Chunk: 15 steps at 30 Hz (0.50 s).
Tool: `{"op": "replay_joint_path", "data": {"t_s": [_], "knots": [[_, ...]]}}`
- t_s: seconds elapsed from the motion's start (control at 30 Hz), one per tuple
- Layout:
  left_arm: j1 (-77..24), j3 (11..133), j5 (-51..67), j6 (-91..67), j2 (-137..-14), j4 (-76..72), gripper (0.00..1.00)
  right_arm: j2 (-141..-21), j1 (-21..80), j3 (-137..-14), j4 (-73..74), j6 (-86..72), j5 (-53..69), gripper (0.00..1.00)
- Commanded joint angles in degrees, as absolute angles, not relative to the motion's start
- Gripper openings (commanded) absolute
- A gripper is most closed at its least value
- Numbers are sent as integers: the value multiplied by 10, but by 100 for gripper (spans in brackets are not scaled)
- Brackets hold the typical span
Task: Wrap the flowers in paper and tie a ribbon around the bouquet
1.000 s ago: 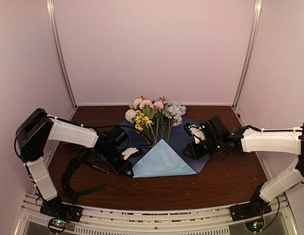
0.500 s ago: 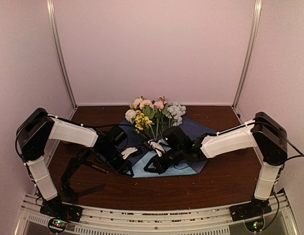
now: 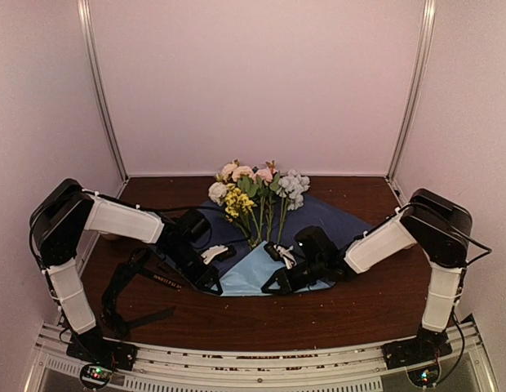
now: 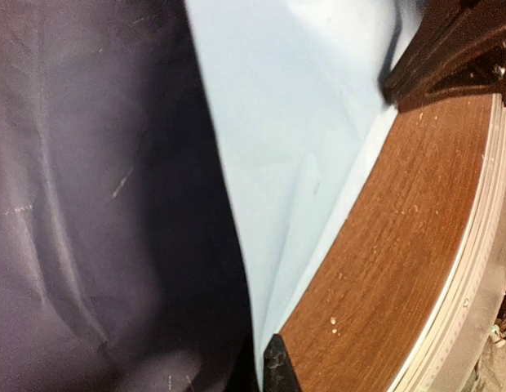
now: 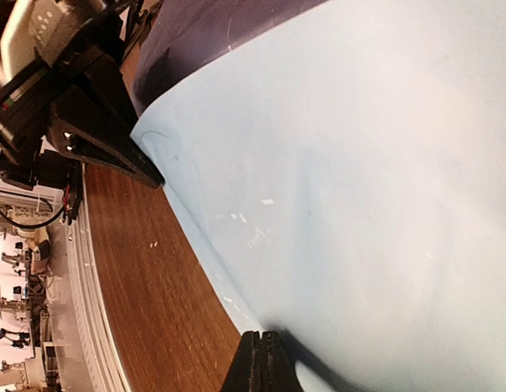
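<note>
The flowers (image 3: 257, 192) lie with their heads toward the back wall and their stems on the paper (image 3: 322, 216), whose dark blue side faces up. A light blue flap (image 3: 253, 273) is folded up over the stem ends. My left gripper (image 3: 218, 284) is shut on the flap's left corner; the left wrist view shows one dark fingertip (image 4: 277, 367) against the fold (image 4: 294, 163). My right gripper (image 3: 271, 287) is shut on the flap's near edge, its tips (image 5: 261, 339) pressed together on the light blue paper (image 5: 359, 188). The ribbon (image 3: 165, 280) lies to the left.
The brown table (image 3: 375, 302) ends in a metal rail (image 3: 253, 359) at the near side. White walls close in the back and both sides. Loose black straps (image 3: 122, 298) lie beside the left arm. The two grippers are a short gap apart.
My right arm swung from the paper's right corner across to the flap's near edge, and its gripper went from partly open to shut. The left arm stayed put.
</note>
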State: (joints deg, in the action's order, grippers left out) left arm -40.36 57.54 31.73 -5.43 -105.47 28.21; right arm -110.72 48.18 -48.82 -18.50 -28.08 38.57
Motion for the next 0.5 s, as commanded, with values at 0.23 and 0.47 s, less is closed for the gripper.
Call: {"op": "replay_joint_path", "data": {"t_s": [0.23, 0.47], "knots": [[-390, 562, 254, -41, -1089, 350, 0, -983, 371, -256, -207, -313, 341, 0], [-390, 563, 259, -40, -1091, 351, 0, -919, 312, -168, -207, -330, 341, 0]]}}
